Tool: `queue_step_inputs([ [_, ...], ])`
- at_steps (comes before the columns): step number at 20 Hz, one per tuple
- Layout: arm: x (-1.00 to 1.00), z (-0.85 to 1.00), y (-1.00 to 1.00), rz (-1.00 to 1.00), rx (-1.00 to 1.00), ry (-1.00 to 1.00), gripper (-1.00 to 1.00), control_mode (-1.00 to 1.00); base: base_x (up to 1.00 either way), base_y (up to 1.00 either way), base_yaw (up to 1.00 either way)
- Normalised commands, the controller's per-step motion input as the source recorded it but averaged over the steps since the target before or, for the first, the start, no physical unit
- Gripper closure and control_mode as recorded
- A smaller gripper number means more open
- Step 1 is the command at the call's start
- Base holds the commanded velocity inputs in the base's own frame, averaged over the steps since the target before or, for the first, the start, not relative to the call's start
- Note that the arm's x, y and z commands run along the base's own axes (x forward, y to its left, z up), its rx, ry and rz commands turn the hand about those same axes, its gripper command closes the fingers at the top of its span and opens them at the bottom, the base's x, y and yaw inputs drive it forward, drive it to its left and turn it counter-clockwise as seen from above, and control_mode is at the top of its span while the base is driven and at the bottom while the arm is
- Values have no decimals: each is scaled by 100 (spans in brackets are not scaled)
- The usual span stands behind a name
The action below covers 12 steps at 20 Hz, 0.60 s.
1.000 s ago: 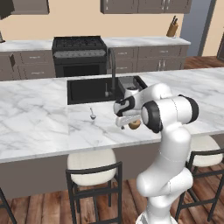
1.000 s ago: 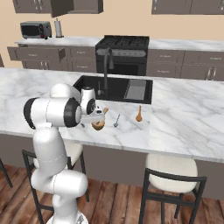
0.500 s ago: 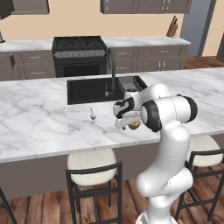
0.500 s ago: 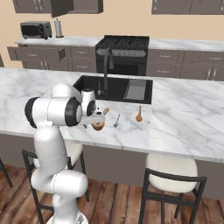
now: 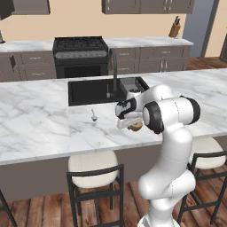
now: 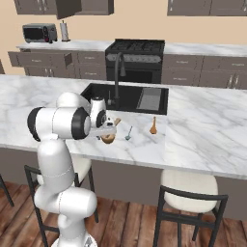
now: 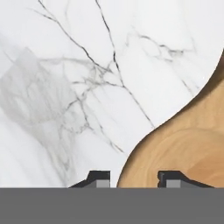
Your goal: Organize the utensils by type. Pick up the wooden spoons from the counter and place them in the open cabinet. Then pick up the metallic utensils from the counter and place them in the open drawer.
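Right now your gripper point(image 7: 131, 178) sits low over the counter point(image 5: 40, 119), directly on the wooden spoon point(image 6: 109, 136), which lies on the marble just in front of the sink point(image 6: 128, 94). From the hand camera you see the spoon's point(image 7: 183, 144) broad tan bowl running off the right and lower edges, with one dark fingertip point(image 7: 98, 178) over bare marble just off the bowl's rim and the other fingertip over the wood itself. Your jaws stand at a narrowish gap, straddling the rim of the bowl; whether they actually press on it you cannot tell from these views.

From the left base camera, the spoon point(image 5: 135, 126) peeks out as a brown patch under the white hand. One slim metal spoon point(image 5: 93, 116) lies alone on the marble to the left of the arm, near the sink's front edge. From the right base camera you find a different small utensil point(image 6: 129, 133) just beside the wooden spoon. A second wooden-looking utensil point(image 6: 153, 126) lies a little farther right.

Across the room, a drawer point(image 6: 41, 59) stands pulled open under the far counter, below the toaster oven point(image 6: 39, 33).
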Motion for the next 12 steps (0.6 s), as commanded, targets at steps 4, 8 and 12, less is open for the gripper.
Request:
queue_step_inputs([
  [4,-4,46,-4,8,9,0,100,-100,0,0,0],
  [8,-16,55,0,10,1,-3,100,-100,0,0,0],
  [12,-23,50,1,10,0,-16,100,-100,0,0,0],
])
